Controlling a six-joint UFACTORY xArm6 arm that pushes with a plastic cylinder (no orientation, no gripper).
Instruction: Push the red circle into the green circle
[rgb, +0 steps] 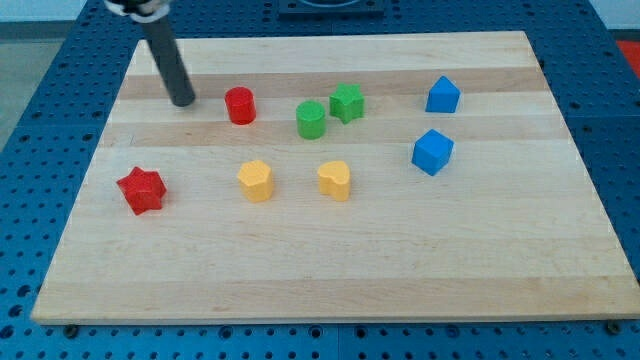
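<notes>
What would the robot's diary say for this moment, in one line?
my tip: left of red circle, apart | green circle: right of red circle, apart, beside green star | push: not yet made

The rod (165, 55) above the red circle's (240, 105) left runs past the view's top edge, its upper part unseen.

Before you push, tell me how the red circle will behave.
The red circle looks squat and flat-based, so it should slide, not tip or roll. The board looks smooth, so it likely glides easily. Its round side may slip off my tip if hit off-centre, missing the green circle.
</notes>
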